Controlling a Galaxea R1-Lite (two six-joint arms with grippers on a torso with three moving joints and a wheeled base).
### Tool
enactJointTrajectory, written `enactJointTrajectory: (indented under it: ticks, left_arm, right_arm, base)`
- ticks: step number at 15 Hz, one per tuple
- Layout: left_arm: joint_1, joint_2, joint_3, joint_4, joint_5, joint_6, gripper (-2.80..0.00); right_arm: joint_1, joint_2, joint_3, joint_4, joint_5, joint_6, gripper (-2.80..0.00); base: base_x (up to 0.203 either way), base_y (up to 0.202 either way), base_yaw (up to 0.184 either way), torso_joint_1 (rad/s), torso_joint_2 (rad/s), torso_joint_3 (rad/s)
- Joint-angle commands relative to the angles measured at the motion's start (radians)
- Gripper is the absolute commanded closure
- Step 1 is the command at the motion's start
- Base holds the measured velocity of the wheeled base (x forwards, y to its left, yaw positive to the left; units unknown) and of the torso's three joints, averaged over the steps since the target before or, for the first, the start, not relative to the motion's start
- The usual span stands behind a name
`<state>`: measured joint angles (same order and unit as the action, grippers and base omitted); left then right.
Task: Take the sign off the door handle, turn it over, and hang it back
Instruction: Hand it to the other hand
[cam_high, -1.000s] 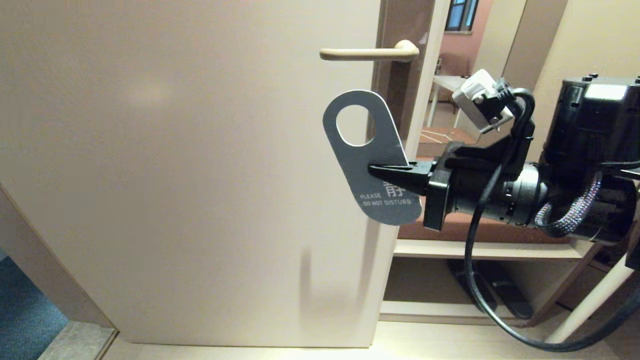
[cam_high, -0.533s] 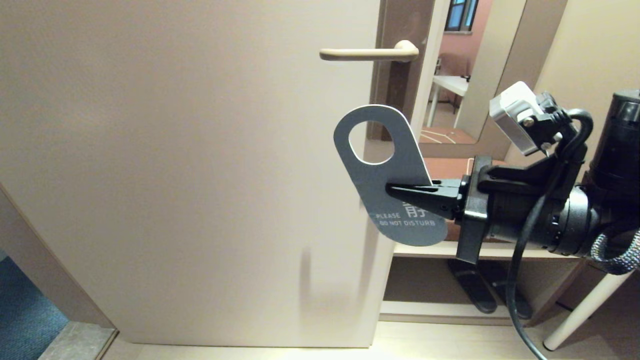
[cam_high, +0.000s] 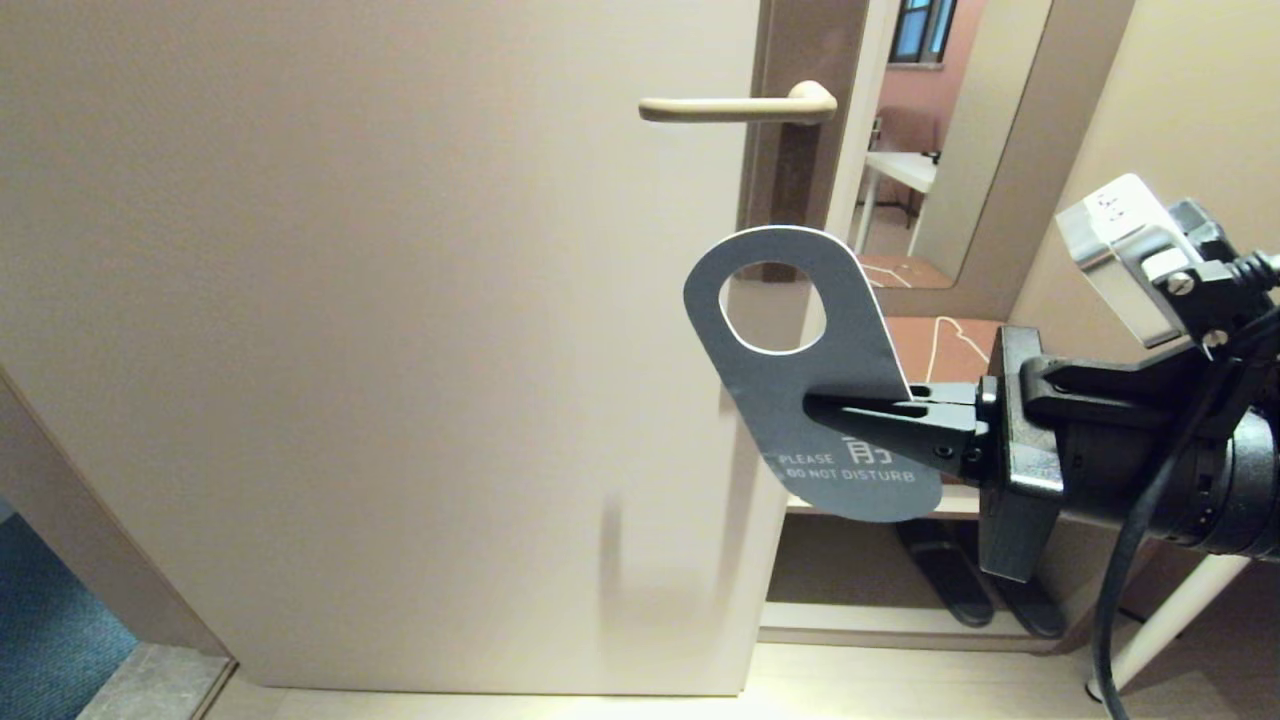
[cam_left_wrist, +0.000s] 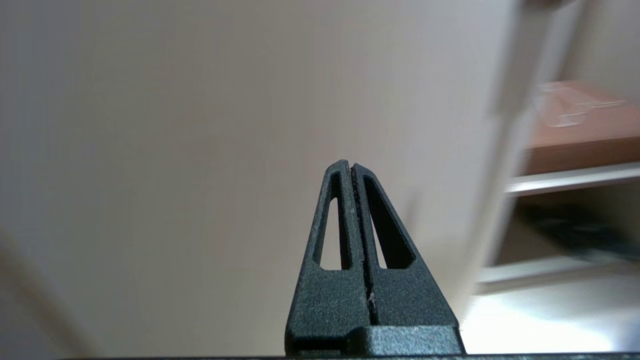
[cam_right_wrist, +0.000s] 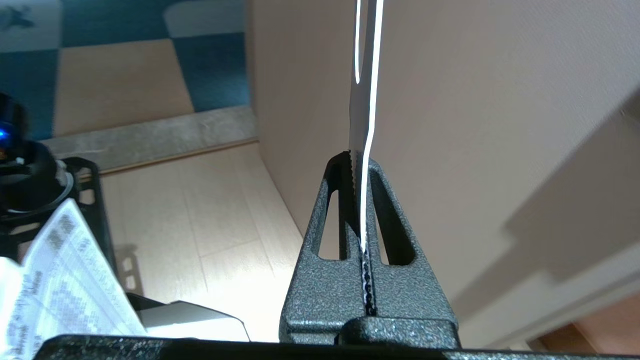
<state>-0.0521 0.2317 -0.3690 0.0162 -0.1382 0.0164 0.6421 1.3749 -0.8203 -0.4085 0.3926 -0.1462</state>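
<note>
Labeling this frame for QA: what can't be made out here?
- sign: white face turned away in head view; right wrist view shows only its edge in the right end effector.
- Its Chinese character: part covered by the end effector.
- left end effector: outside head view, so its position is unknown.
- door handle: in neither wrist view.

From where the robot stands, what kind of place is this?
Probably a hotel room entrance: a plain door with a lever door handle, and the right gripper holding a "Please Do Not Disturb" sign.

The sign (cam_high: 800, 390) hangs in the right gripper (cam_high: 830, 410), below and apart from the door handle (cam_high: 735, 105).
</note>
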Motion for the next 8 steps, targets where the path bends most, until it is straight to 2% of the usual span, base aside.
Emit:
enactJointTrajectory:
  ticks: [1,3,5,7,8]
  left_arm:
    - [-0.056,0.191,-0.102,0.000,-0.021,-0.009,0.00]
    - [-0.200,0.296,-0.170,-0.005,-0.078,-0.022,0.00]
    - [-0.347,0.344,-0.187,-0.021,-0.154,-0.041,0.00]
    - [-0.485,0.400,-0.193,-0.060,-0.228,-0.093,0.00]
    - [-0.529,0.451,-0.194,-0.097,-0.246,-0.124,0.00]
  right_arm:
    - [0.001,0.008,-0.018,-0.003,0.014,-0.001,0.00]
    - [0.001,0.021,-0.051,-0.004,0.020,0.000,0.00]
    - [0.001,0.024,-0.063,-0.004,0.023,0.000,0.00]
    - [0.001,0.021,-0.068,-0.004,0.073,0.002,0.00]
    - [0.001,0.020,-0.075,-0.004,0.096,0.003,0.00]
  base:
    - [0.000,0.000,0.000,0.000,0.00,0.000]
    - [0.000,0.000,0.000,0.000,0.00,0.000]
    - [0.000,0.000,0.000,0.000,0.00,0.000]
    - [0.000,0.000,0.000,0.000,0.00,0.000]
    - [0.000,0.000,0.000,0.000,0.00,0.000]
